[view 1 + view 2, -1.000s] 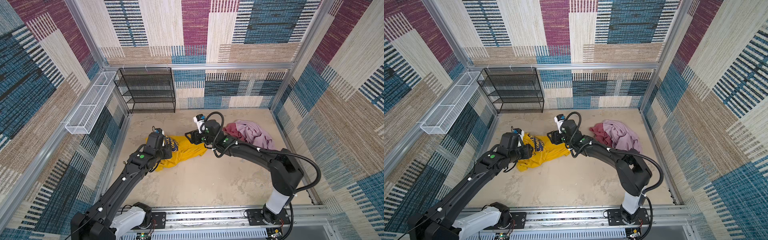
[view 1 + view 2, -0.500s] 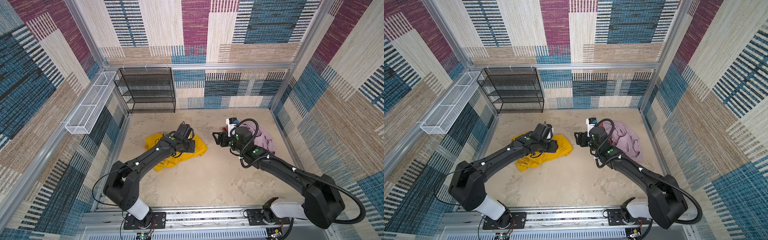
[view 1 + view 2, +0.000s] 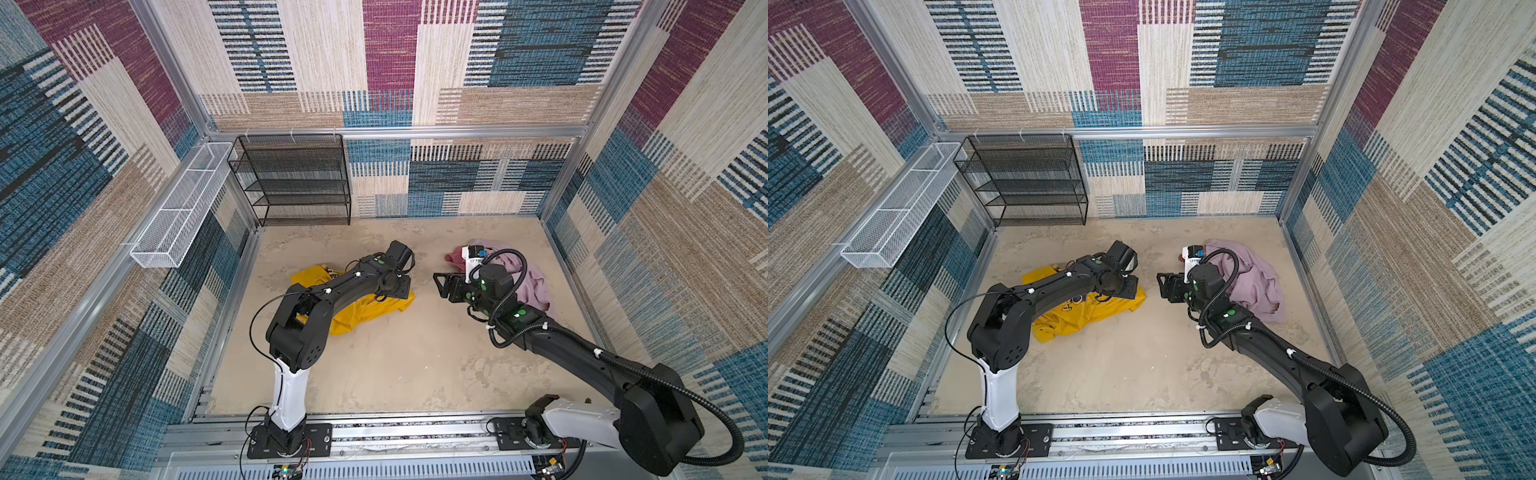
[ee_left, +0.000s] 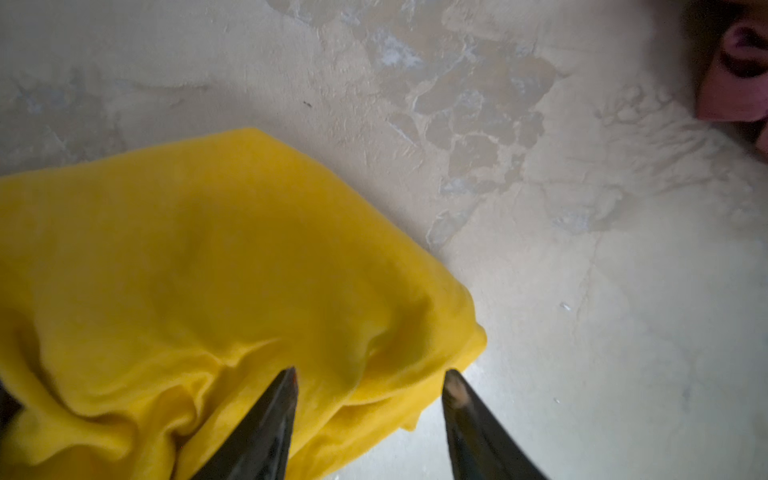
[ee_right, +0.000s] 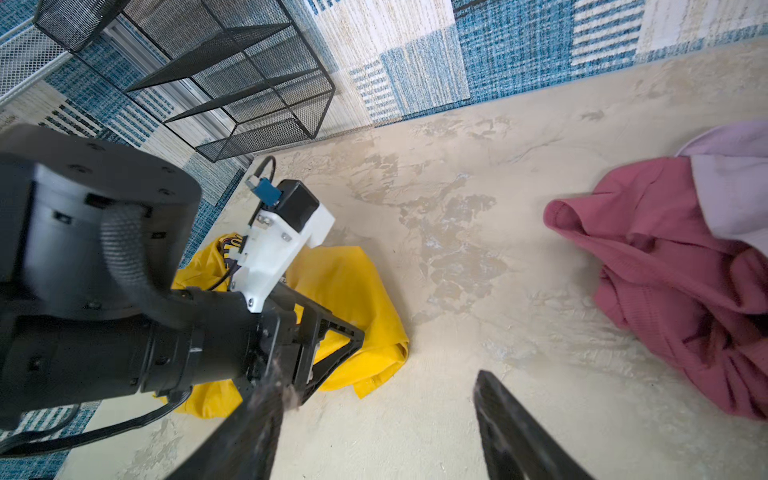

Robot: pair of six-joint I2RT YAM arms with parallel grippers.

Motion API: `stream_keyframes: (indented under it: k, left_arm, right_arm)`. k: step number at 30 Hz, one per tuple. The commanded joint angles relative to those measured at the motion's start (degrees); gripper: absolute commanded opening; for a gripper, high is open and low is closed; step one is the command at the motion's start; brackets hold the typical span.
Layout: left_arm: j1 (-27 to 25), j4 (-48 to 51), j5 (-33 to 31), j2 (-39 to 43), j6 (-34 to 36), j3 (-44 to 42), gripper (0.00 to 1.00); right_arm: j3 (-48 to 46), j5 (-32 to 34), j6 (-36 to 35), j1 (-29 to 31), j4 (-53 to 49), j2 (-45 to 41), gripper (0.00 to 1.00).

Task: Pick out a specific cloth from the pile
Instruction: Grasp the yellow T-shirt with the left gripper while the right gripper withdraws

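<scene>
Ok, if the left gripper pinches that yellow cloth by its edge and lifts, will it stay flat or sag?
Probably sag: the yellow cloth lies crumpled in soft folds, so it should drape from the left gripper. Likely light, being thin fabric. It lies apart from the pink cloths, so it shouldn't drag them.

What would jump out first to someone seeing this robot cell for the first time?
The bright mustard-yellow cloth lies crumpled on the beige floor left of centre, with the left gripper open over its edge. Across a bare gap to the right sits a pale lilac-pink cloth bunched against a dark rose-red cloth, the right gripper open nearby.
</scene>
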State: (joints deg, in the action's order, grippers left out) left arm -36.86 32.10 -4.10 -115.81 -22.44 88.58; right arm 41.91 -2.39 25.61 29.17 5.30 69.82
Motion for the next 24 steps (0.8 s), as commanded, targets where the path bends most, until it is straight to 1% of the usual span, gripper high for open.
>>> stream_keyframes:
  k: [1,6,7,9,10,14,15,24]
  left_arm:
    - [0.0,1.6,-0.8,-2.2,1.3,1.9,0.59]
    - [-0.1,1.7,-1.2,-5.1,1.3,3.4,0.57]
    - [-0.1,1.7,-1.5,-5.5,1.3,3.5,0.56]
    - [-0.1,1.8,-2.3,-6.0,1.4,3.6,0.5]
    - [-0.1,1.8,-2.6,-6.2,1.6,3.6,0.43]
    - [-0.1,1.8,-3.6,-5.9,1.7,3.5,0.06]
    - [-0.1,1.7,-3.6,-5.7,1.7,3.5,0.0]
    - [-0.1,0.7,-3.3,-1.0,1.3,2.1,0.0]
  right_arm:
    - [0.4,0.7,-0.5,-0.2,1.9,-0.4,0.74]
    - [1.0,0.0,-0.8,-0.8,2.2,-0.4,0.75]
    - [1.1,0.0,-0.8,-0.9,2.2,-0.3,0.75]
    - [1.2,0.0,-0.8,-1.1,2.3,-0.1,0.75]
    - [1.1,-0.1,-0.7,-1.2,2.3,0.0,0.75]
    - [0.7,-0.3,-0.6,-1.3,2.6,0.4,0.75]
    - [0.7,-0.3,-0.5,-1.4,2.7,0.5,0.75]
    - [0.6,-0.4,-0.2,-1.5,2.3,0.0,0.75]
